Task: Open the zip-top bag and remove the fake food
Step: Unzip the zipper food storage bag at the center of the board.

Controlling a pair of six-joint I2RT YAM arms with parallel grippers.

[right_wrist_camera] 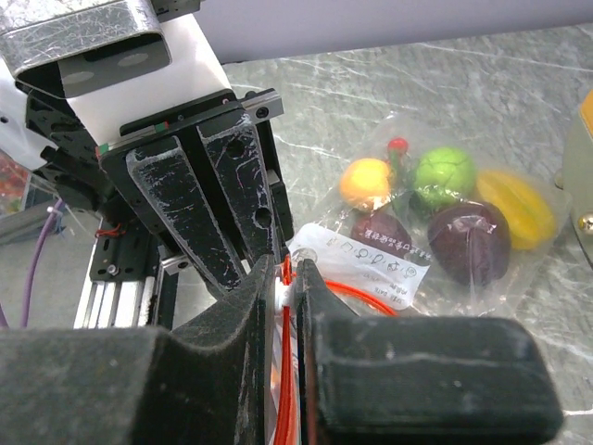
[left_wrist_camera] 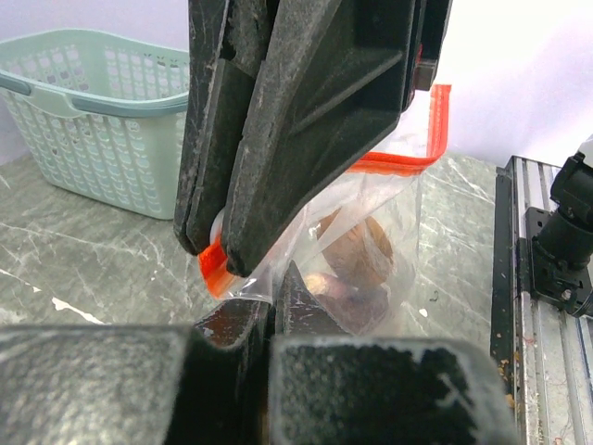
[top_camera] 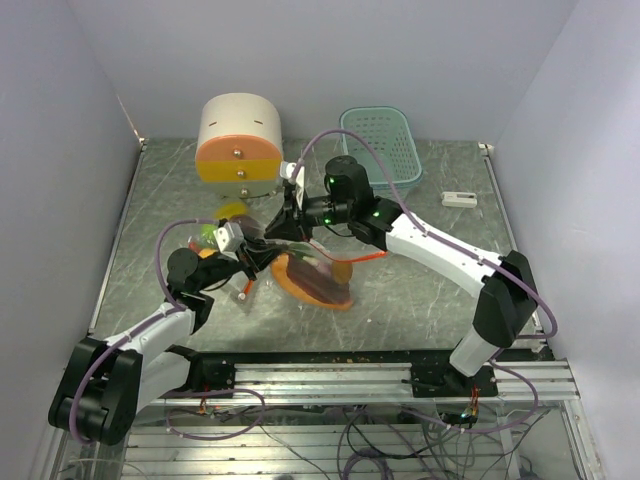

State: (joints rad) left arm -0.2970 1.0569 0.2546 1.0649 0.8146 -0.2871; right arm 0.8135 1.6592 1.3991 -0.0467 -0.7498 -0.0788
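My left gripper [left_wrist_camera: 275,301] was clamped on the mouth of the zip-top bag [left_wrist_camera: 400,218]. My right gripper [right_wrist_camera: 289,278] pinched the orange seal [left_wrist_camera: 398,164] right beside it. To part the seal well, I judged each hand needed its own lip, then a slow, straight pull apart. The fake food [left_wrist_camera: 357,260], dark red-brown pieces, sat low inside the bag. A white label [right_wrist_camera: 371,255] bore print too small to read.

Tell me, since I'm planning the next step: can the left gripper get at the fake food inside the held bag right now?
Probably not. The left gripper is shut on the orange rim of the zip-top bag, as is the right gripper, and clear film covers the fake food.
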